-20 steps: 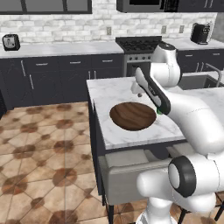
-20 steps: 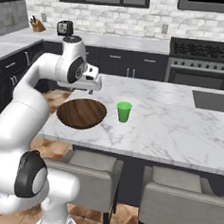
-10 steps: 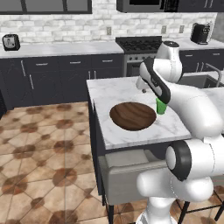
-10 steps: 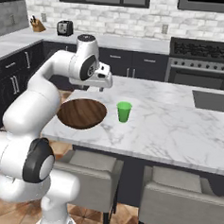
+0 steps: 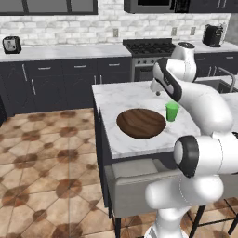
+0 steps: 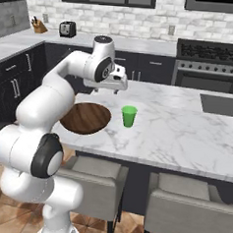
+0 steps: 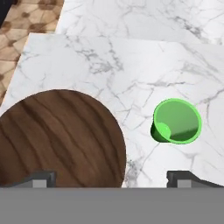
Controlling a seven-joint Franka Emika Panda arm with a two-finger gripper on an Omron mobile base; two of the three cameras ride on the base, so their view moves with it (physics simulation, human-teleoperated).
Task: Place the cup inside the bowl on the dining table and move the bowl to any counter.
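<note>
While the cup (image 7: 176, 121) stands upright and alone on the dining table (image 7: 131, 65), right of centre in the hand view, the bowl (image 7: 57, 138) lies in the lower left of that frame, near the cup but apart from it. At the centre of the right base view, the cup (image 6: 129, 116) is just right of the bowl (image 6: 86, 118). Above them hangs the gripper (image 6: 116, 84), with its jaws wide apart and holding nothing.
</note>
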